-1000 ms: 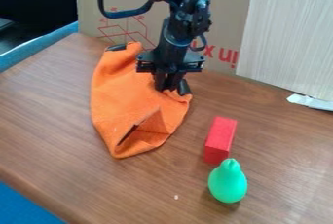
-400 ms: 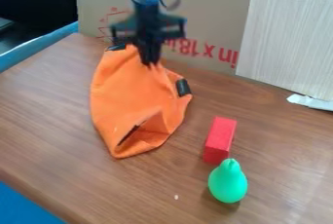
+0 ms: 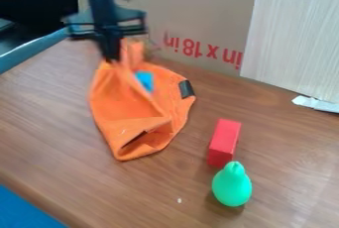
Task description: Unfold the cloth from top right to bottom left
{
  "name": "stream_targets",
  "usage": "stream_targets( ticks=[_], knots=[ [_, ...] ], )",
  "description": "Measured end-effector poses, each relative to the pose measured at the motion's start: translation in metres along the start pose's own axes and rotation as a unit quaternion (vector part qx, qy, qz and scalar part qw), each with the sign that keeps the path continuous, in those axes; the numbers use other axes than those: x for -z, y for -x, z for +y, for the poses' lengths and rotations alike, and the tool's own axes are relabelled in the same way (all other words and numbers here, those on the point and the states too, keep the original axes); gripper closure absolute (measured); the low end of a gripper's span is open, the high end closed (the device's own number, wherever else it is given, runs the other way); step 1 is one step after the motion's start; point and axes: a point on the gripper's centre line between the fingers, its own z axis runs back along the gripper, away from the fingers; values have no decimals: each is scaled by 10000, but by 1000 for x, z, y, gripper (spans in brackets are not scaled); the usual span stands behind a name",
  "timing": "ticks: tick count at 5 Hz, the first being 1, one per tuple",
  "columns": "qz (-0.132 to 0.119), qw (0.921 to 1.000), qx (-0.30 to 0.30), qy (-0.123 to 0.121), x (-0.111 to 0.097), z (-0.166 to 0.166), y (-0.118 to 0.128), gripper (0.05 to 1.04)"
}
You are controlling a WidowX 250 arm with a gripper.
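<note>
The black gripper (image 3: 111,58) hangs at the upper left, shut on the top part of the orange cloth (image 3: 126,104), which it holds raised above the table. From there the cloth slopes down to a folded, pointed lower end lying on the wood. A small blue patch shows between the folds near the middle, and a black tab lies at the cloth's right edge. What lies under the folds is hidden.
A red block (image 3: 224,142) lies right of the cloth, with a green pear-shaped toy (image 3: 232,185) just below it. Cardboard (image 3: 192,19) stands behind the wooden table (image 3: 86,187). White paper (image 3: 316,104) lies at the right.
The gripper has moved left from the cloth's right part, drawing the top fabric up and left. The blue patch has come into view; block and green toy have stayed put.
</note>
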Motion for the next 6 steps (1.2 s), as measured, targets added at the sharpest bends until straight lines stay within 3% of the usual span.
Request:
stream_targets(
  ticks=[1,2,3,4,6],
  knots=[
    [384,9978,233,-497,2,35,2,1030],
    [827,9906,369,-1025,13,74,-1,1030],
    [1044,9812,517,-1540,20,99,-3,1030],
    [1225,9749,487,-1795,18,119,-11,1030],
    [1465,9673,441,-2023,22,158,-12,1030]
  ],
)
